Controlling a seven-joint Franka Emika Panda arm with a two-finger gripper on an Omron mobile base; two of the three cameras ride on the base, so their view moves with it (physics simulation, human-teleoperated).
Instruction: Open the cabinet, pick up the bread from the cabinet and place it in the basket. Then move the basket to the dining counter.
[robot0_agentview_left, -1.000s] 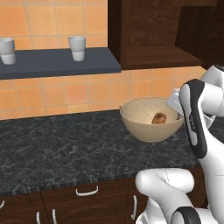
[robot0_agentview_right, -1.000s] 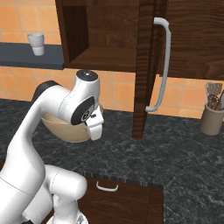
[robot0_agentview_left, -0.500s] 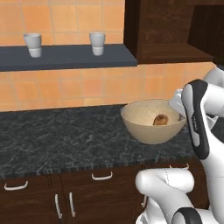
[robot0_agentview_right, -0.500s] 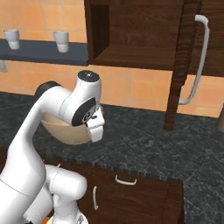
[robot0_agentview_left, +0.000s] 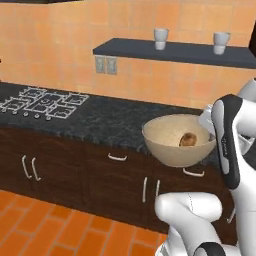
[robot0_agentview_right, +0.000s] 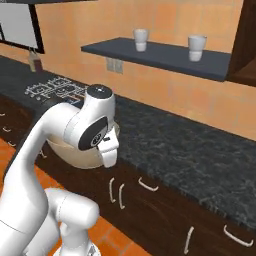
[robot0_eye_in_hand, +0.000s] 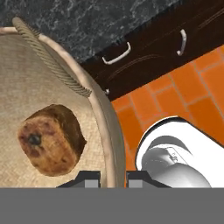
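The basket (robot0_agentview_left: 172, 147), a wide beige bowl, hangs in the air in front of the black worktop's edge, over the drawers. The bread (robot0_agentview_left: 188, 139), a small golden-brown lump, lies inside it. In the hand view my gripper (robot0_eye_in_hand: 113, 177) is shut on the basket's rim (robot0_eye_in_hand: 101, 116), one fingertip inside and one outside, with the bread (robot0_eye_in_hand: 51, 139) just to the left. From the right base view my arm covers most of the basket (robot0_agentview_right: 72, 152). An edge of the dark cabinet (robot0_agentview_right: 246, 40) shows at the far right. The dining counter is out of view.
The black speckled worktop (robot0_agentview_left: 100, 120) runs along the orange tiled wall, with a cooktop (robot0_agentview_left: 42, 100) at its left. A dark shelf (robot0_agentview_left: 175, 51) above carries two white cups (robot0_agentview_left: 160, 37). Dark drawers (robot0_agentview_left: 115, 175) stand below, with orange floor tiles (robot0_agentview_left: 50, 230) in front.
The whole picture has slid right as the base moves: the cabinet leaves the left base view and the cooktop comes in. The basket stays in my gripper, now off the worktop.
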